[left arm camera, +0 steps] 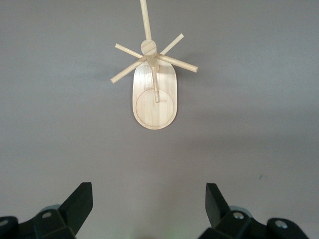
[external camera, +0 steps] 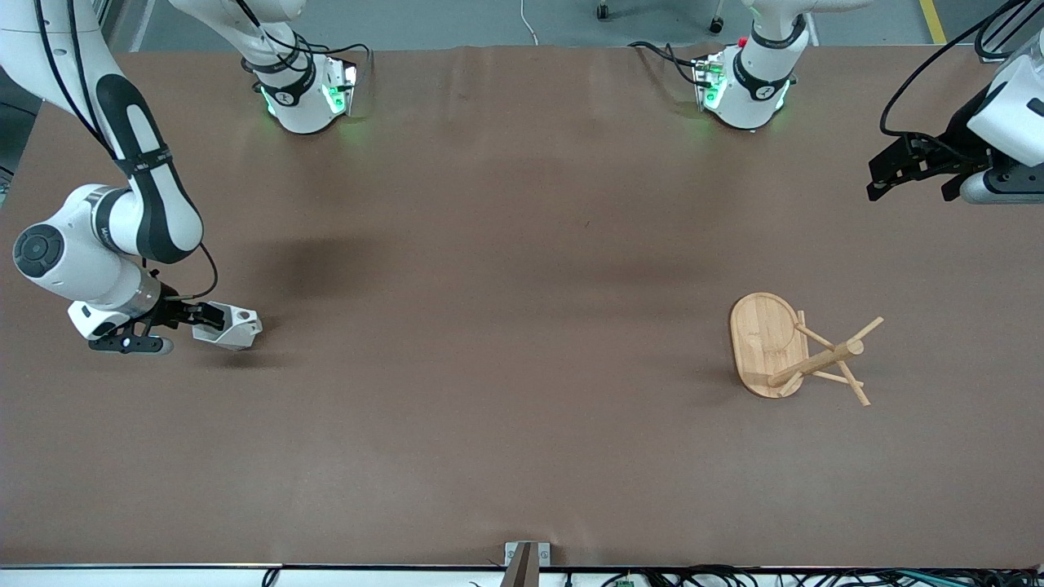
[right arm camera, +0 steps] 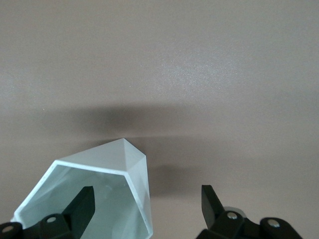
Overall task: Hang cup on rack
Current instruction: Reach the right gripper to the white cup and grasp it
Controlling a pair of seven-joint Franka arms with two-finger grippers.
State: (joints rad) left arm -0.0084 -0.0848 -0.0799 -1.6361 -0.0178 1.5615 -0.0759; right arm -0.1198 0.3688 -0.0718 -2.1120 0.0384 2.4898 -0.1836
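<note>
Front view: the cup [external camera: 231, 325] stands upright on the table [external camera: 489, 326] at the right arm's end; the rack [external camera: 795, 350] stands well apart from it toward the left arm's end
Right gripper [external camera: 189, 316]: down at the cup with jaws spread; in the right wrist view one finger sits inside the cup's mouth and the other outside its wall, so the wall lies between them; not yet pinched
Left gripper [external camera: 912, 183]: waits wide open and empty, high over the table's edge at its own end; its wrist view looks down on the rack
Cup handling: judged light, stiff and smooth, so it may slip or skid; the flat facets of the wall suit a pinch, leaving the pierced tab handle [external camera: 245, 314] free for a peg
Rack pegs: thin, angled; likely to tip if knocked
Writing: none readable on the cup or rack
</note>
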